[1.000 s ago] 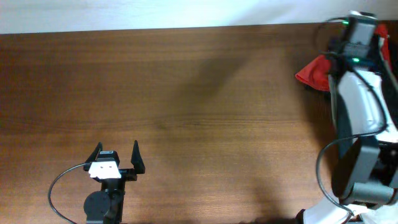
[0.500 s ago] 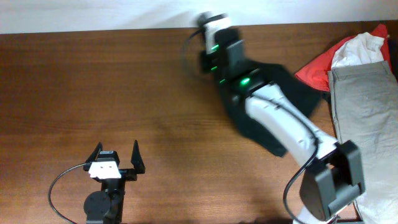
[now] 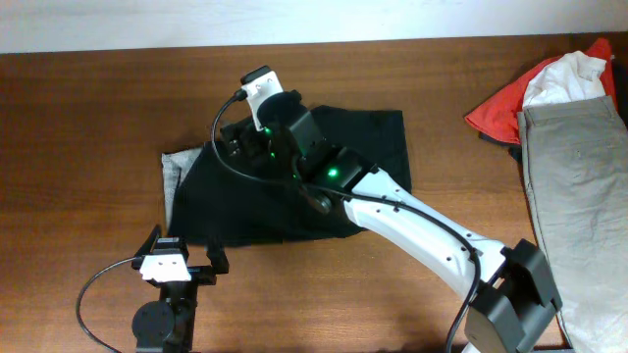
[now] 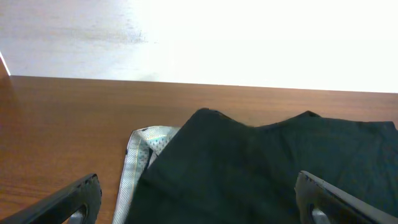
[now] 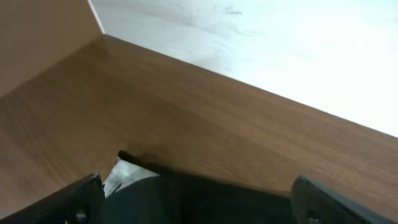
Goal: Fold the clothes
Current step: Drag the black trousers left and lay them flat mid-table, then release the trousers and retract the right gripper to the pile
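A black garment [image 3: 211,201] lies spread across the middle of the table, a pale grey strip of lining [image 3: 172,176] showing along its left edge. My right gripper [image 3: 229,147] hovers over its upper left part, jaws wide open and empty. From its wrist camera the dark cloth [image 5: 199,199] sits just below my right gripper [image 5: 199,208]. My left gripper [image 3: 186,257] rests open at the garment's near left corner. In the left wrist view the black cloth [image 4: 261,168] and its pale edge [image 4: 134,168] lie ahead of my left gripper [image 4: 202,208].
A pile of other clothes sits at the right edge of the table: a red piece [image 3: 491,113], a white piece [image 3: 569,74] and long khaki trousers [image 3: 574,167]. My right arm [image 3: 422,230] crosses the garment's right half. Bare wooden table [image 3: 88,118] lies to the left.
My right arm swung from the pile at the right to the table's middle, bringing the black garment with it, and its jaws have opened and let go. The left arm stayed still.
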